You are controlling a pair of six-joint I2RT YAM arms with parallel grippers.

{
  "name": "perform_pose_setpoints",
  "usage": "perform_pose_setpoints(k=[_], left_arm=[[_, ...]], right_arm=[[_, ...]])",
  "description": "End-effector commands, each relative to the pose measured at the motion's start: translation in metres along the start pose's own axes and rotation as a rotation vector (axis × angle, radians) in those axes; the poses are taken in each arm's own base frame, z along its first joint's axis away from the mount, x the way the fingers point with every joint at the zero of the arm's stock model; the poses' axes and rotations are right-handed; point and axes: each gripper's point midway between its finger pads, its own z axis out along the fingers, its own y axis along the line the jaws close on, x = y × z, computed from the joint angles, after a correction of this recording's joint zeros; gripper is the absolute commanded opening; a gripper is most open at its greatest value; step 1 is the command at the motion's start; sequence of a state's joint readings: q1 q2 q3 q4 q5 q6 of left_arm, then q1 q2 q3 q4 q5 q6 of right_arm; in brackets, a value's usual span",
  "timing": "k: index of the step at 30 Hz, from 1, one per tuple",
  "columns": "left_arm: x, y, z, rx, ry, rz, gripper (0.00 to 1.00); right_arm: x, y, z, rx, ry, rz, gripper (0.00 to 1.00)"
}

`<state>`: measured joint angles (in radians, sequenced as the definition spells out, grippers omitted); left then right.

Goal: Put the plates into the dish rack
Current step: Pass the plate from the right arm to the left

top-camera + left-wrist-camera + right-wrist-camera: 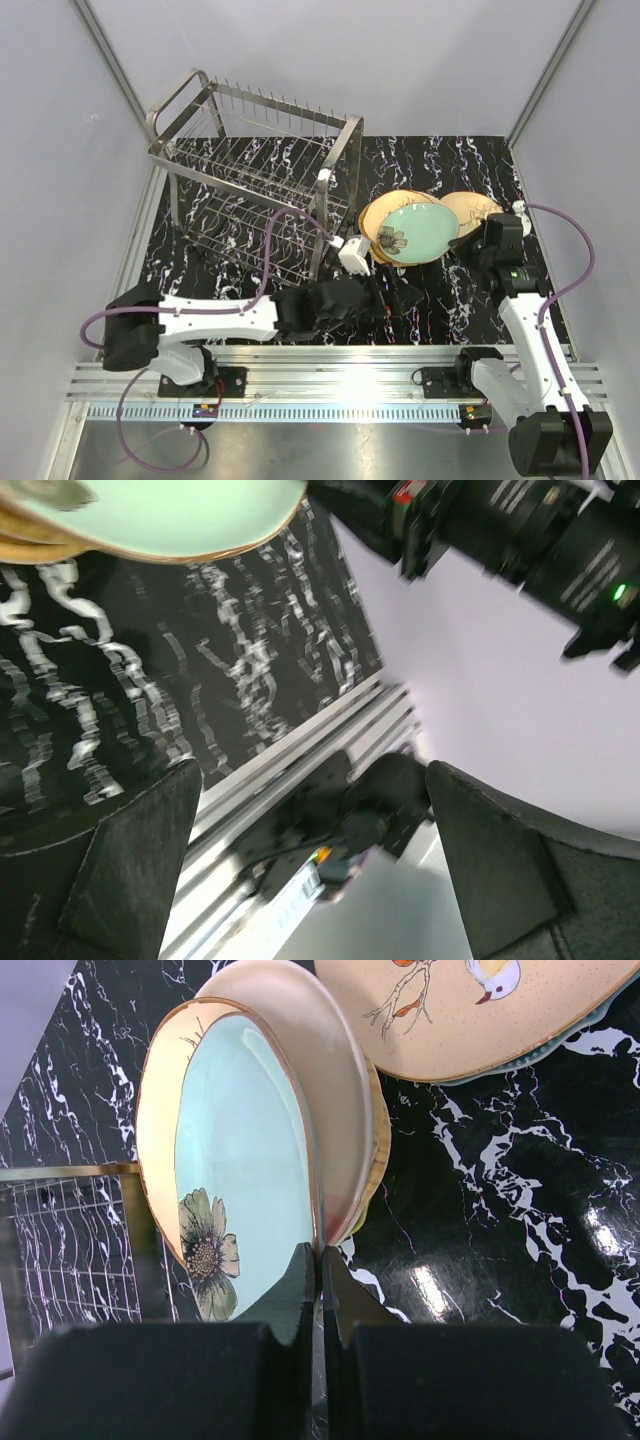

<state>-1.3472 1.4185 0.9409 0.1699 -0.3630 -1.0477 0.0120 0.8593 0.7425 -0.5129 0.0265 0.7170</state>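
Jaws of the right gripper [320,1278] pinched shut on the rim of the mint-green plate [245,1160], tilted in the air above the plates [378,222] stacked toward the table's [450,160] right edge. Left gripper [312,780] gapes wide, holding nothing. Dish rack [250,170] stands in far-left corner.

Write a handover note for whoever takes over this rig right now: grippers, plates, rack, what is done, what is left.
Left gripper: open, holding nothing, well above the table near the plates.
Right gripper: shut on the rim of the mint-green plate, lifted off its stack.
Plates: two stacks, right of the dish rack; a beige bird plate tops the other.
Done: nothing racked.
Left: every plate.
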Motion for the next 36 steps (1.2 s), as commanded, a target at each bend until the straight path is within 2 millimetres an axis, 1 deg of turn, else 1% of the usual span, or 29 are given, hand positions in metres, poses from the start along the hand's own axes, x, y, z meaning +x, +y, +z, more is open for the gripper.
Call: perform_pose_setpoints(k=[1,3,4,7,9,12,14,15,16,18,19,21,22,24,30,35,36], left_arm=[[-0.021,-0.029,0.021,0.057,-0.102,-0.154,0.99],[-0.023,-0.028,0.028,0.072,-0.107,-0.192,0.99],[-0.020,-0.025,0.031,0.065,-0.102,-0.213,0.99],[-0.028,-0.013,0.038,0.040,-0.125,-0.246,0.99],[-0.031,-0.009,0.042,0.039,-0.131,-0.260,0.99],[-0.033,0.004,0.052,0.006,-0.125,-0.311,0.99],[-0.035,0.018,0.062,-0.019,-0.117,-0.364,0.99],[-0.030,0.025,0.067,-0.031,-0.105,-0.377,0.99],[-0.033,0.029,0.072,-0.029,-0.105,-0.391,0.99],[-0.033,0.030,0.079,-0.013,-0.092,-0.410,0.99],[-0.028,0.037,0.086,-0.027,-0.073,-0.418,0.99],[-0.029,0.037,0.094,-0.016,-0.059,-0.437,0.99],[-0.027,0.044,0.099,-0.022,-0.051,-0.454,0.99],[-0.031,0.044,0.103,-0.005,-0.050,-0.470,0.99],[-0.042,0.058,0.109,-0.030,-0.069,-0.472,0.99],[-0.047,0.067,0.116,-0.045,-0.062,-0.476,0.94],[-0.044,0.069,0.118,-0.049,-0.054,-0.478,0.93]], right_arm=[[-0.009,0.014,-0.004,-0.059,-0.037,0.004,0.00],[-0.011,0.015,-0.006,-0.064,-0.041,0.003,0.00],[-0.012,0.016,-0.006,-0.067,-0.041,0.000,0.00],[-0.015,0.021,-0.009,-0.082,-0.050,-0.002,0.00],[-0.017,0.023,-0.011,-0.093,-0.058,0.005,0.00],[-0.015,0.028,-0.015,-0.129,-0.053,0.012,0.00],[-0.013,0.028,-0.015,-0.132,-0.047,0.015,0.00],[-0.013,0.028,-0.015,-0.135,-0.046,0.013,0.00],[-0.012,0.028,-0.014,-0.133,-0.042,0.012,0.00],[-0.011,0.027,-0.014,-0.132,-0.035,0.004,0.00],[-0.010,0.028,-0.014,-0.134,-0.030,0.003,0.00],[-0.008,0.027,-0.016,-0.141,-0.028,0.001,0.00],[-0.008,0.027,-0.016,-0.138,-0.028,0.002,0.00],[-0.006,0.025,-0.018,-0.138,-0.029,-0.008,0.00],[-0.004,0.025,-0.025,-0.153,-0.030,-0.015,0.00],[0.004,0.024,-0.025,-0.166,-0.003,-0.018,0.00],[0.006,0.023,-0.024,-0.165,0.007,-0.019,0.00]])
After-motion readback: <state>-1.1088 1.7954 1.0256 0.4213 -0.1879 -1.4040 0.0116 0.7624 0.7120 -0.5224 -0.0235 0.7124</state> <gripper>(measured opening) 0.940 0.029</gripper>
